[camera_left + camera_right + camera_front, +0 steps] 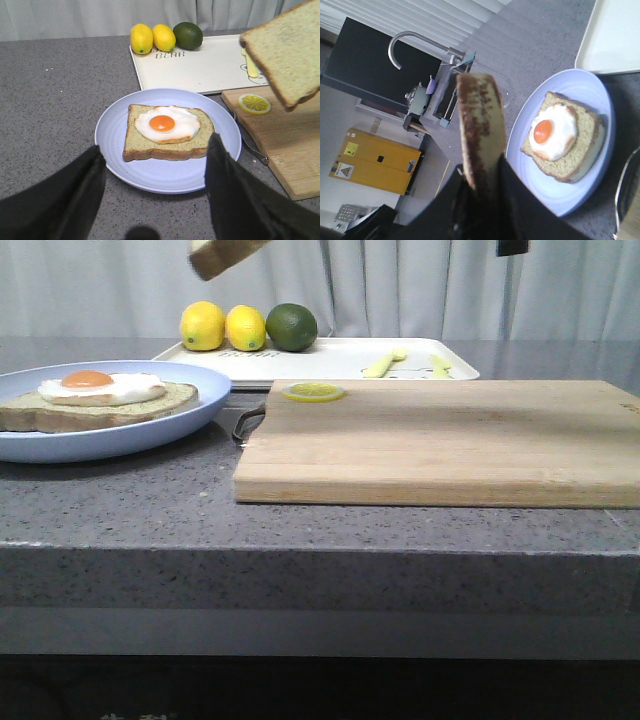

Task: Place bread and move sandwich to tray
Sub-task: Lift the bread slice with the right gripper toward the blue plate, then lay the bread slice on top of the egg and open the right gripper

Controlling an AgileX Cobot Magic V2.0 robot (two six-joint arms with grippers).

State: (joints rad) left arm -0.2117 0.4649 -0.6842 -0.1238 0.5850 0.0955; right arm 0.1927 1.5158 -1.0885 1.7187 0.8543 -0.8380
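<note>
Nearest in the front view is the grey counter [120,510], and on its left sits the blue plate [190,412] with the sandwich [100,398], an egg-topped slice lying flat and uncovered, so it looks ready for its top. The left gripper [152,192] hovers near and above that plate with its fingers spread wide and nothing between them, probably waiting to take the plate once the top is on. Further right, high above the gap between plate and board, the bread [225,254] hangs tilted in the air; the right gripper [480,190] is clenched on its upper edge, holding it on end so the face can come down onto the egg. At the far side lies the white tray [330,360], with two lemons [222,326] and a lime [291,327] at its left end and what may be small yellow cutlery further right, too small to tell. The wooden cutting board [450,445] fills the right, a lemon slice [313,392] on its far left corner.
</note>
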